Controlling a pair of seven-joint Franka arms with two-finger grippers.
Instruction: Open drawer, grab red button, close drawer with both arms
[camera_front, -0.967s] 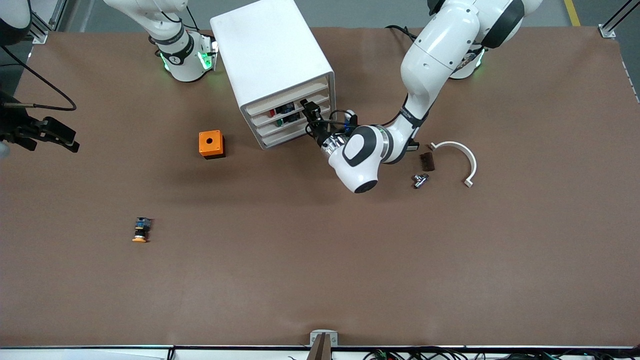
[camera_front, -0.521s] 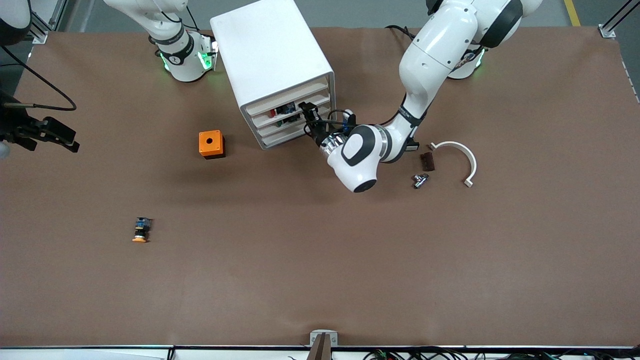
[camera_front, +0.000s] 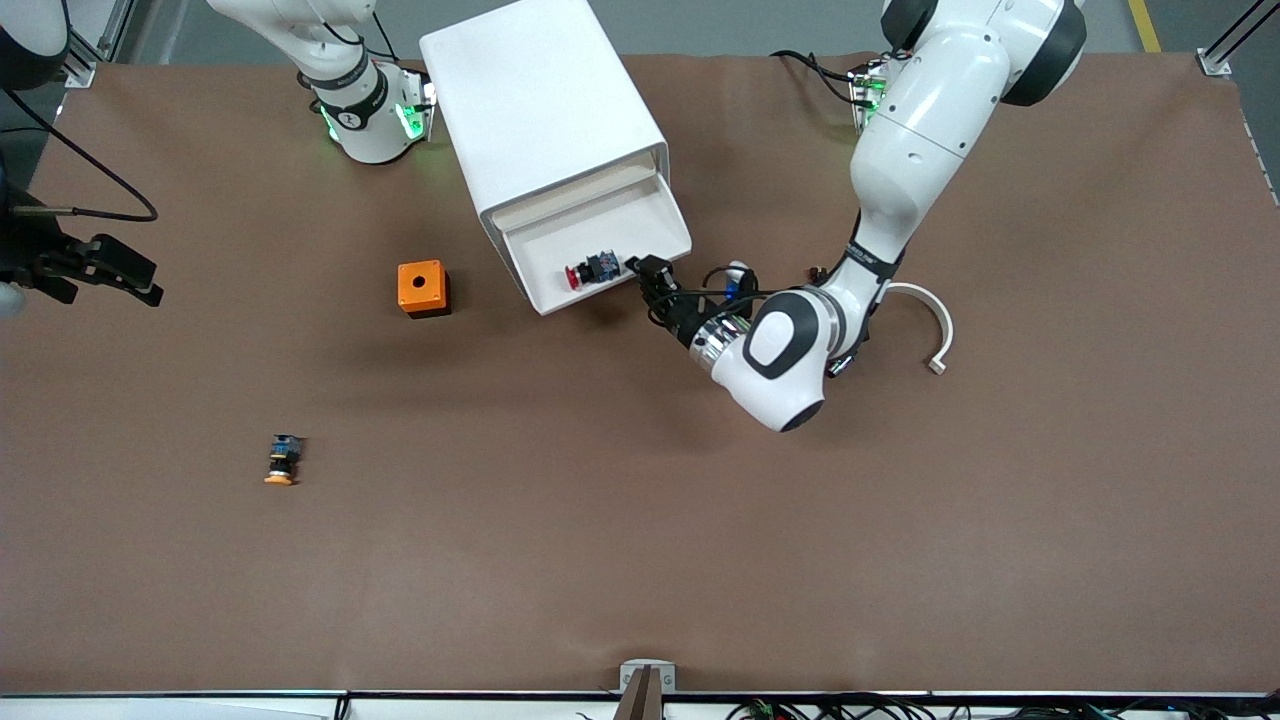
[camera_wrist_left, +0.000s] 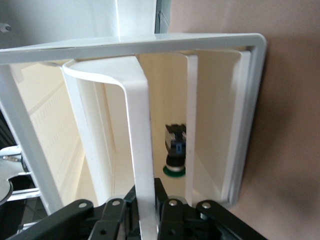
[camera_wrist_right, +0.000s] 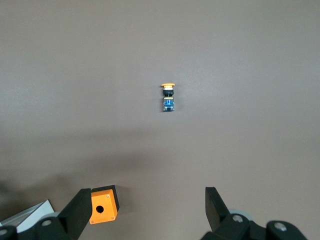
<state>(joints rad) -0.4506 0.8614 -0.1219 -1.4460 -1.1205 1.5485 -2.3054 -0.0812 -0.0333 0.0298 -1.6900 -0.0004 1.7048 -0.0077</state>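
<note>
I see my left gripper (camera_front: 648, 272) clamped on the drawer (camera_front: 600, 245) handle, hiding it. The drawer stands pulled out, the button (camera_front: 592, 270) lying inside near its front. My right gripper (camera_wrist_right: 145, 210) waits spread wide, half cut off, above the worktop (camera_front: 640, 520).

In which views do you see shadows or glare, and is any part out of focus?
Front view: soft shadows on the table beside the cabinet and under the left claw; green glow at the arm bases. Left wrist view: the drawer wall is close and slightly soft. Right wrist view: a broad dim shadow above the orange box; the open right claw is sharp.
</note>
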